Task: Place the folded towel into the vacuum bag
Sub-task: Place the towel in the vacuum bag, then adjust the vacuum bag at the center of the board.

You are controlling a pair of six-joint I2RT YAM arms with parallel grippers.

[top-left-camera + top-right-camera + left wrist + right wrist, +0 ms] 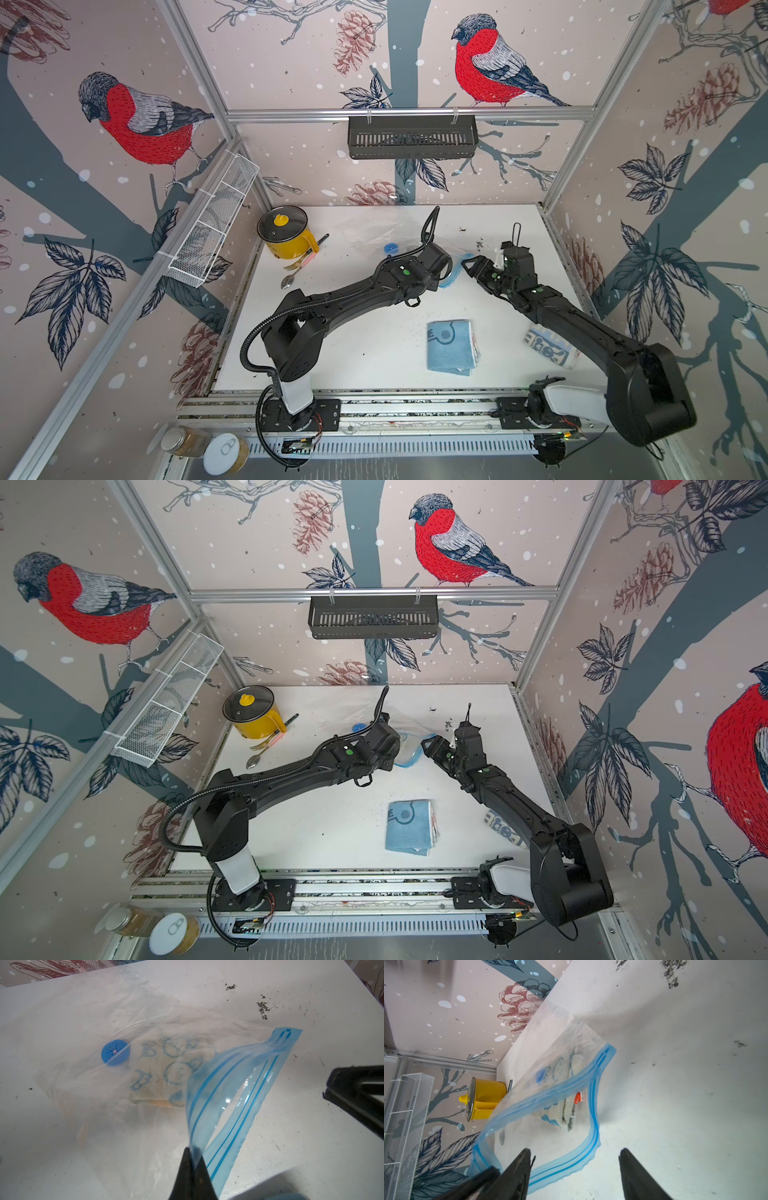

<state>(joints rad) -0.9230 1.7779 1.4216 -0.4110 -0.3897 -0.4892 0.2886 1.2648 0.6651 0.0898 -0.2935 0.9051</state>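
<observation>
- Two grippers at the mouth: left gripper (192, 1159) pinched on the zip strip (239, 1084), holding it up; right gripper (575, 1151) spread, empty.
- vacuum bag (87, 1022) lies far-centre, patterned towel (166, 1068) inside, so that bit looks done.
- blue towel (451, 347) sits near, outside the bag.

The clear, crinkly vacuum bag (83, 1022) is lying on the white desk (291, 1126), its round blue valve (115, 1052) facing up. Its blue zip strip (239, 1095) is arching upward, mouth gaping. A folded cream towel (166, 1072) with blue print is lying inside.
</observation>
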